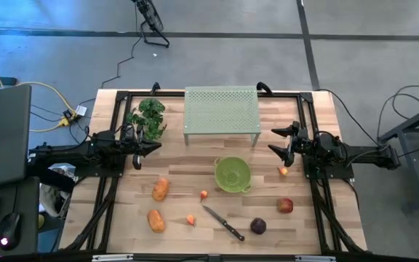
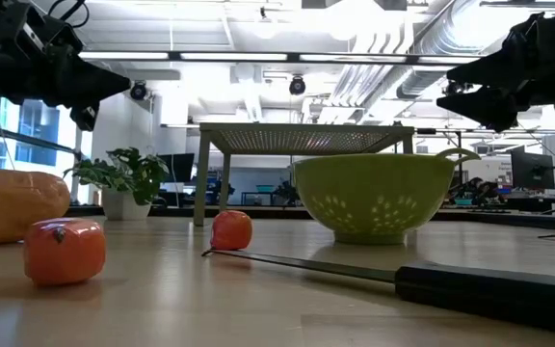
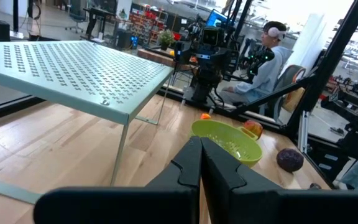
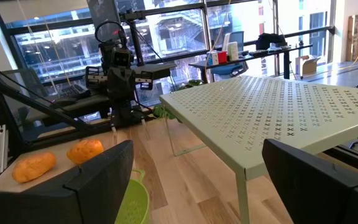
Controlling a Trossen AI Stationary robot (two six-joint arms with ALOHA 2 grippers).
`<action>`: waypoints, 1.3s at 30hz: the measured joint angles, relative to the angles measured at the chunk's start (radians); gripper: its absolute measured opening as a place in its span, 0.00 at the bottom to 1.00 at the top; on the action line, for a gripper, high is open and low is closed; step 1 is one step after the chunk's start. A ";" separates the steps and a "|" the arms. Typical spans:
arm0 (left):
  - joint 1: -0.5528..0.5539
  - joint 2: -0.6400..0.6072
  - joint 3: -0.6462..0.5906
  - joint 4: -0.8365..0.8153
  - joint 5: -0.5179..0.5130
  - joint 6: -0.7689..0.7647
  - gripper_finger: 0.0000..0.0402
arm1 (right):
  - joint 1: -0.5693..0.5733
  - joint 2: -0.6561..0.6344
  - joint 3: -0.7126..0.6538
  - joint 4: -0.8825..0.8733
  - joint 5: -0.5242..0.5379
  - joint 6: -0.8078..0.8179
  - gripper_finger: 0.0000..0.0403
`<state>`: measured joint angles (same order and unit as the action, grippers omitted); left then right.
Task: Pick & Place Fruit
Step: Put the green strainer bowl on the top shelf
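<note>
Jaws on the right gripper (image 1: 273,140) are standing wide apart with nothing between them, while the left gripper (image 1: 156,148) is keeping its fingers (image 3: 191,163) pressed together, also holding nothing. Both are hovering above the wooden table (image 1: 177,175), at opposite sides of it and pointing inward toward each other.

Just beside the right gripper's open jaws, slightly toward the table's front edge, a tiny red-orange piece (image 1: 283,172) is lying. Farther toward the front on that same side, the red apple (image 1: 285,206) is sitting, and the dark purple round fruit (image 1: 258,226) is lying beyond it, near the front edge. A green colander (image 1: 232,175) is resting between the two grippers, nearer the right one.

Below and in front of the left gripper's closed fingers, the two orange oblong pieces (image 1: 161,189) (image 1: 156,220) are lying well apart from it, one behind the other. Two more tiny red-orange pieces (image 1: 204,194) (image 1: 190,219) are sitting near the middle of the table, with a black-handled knife (image 1: 224,223) lying just beside them.

A green leafy bunch (image 1: 148,116) is sitting just behind the left gripper, and a pale green perforated rack (image 1: 221,109) is standing at the back between the two arms. In the left wrist view a person (image 3: 267,59) is sitting beyond the table.
</note>
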<state>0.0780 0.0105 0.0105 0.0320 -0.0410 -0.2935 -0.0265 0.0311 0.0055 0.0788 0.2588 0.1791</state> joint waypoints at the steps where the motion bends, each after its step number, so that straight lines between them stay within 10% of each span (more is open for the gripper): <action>1: 0.000 0.000 0.000 -0.005 0.000 0.000 0.01 | 0.000 0.000 0.000 0.000 0.000 0.000 0.87; 39: 0.000 0.000 0.000 -0.012 -0.013 0.087 0.01 | 0.000 0.000 0.000 0.031 0.000 0.289 0.87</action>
<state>0.0780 0.0105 0.0107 0.0202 -0.0544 -0.2070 -0.0265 0.0315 0.0055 0.1096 0.2592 0.4679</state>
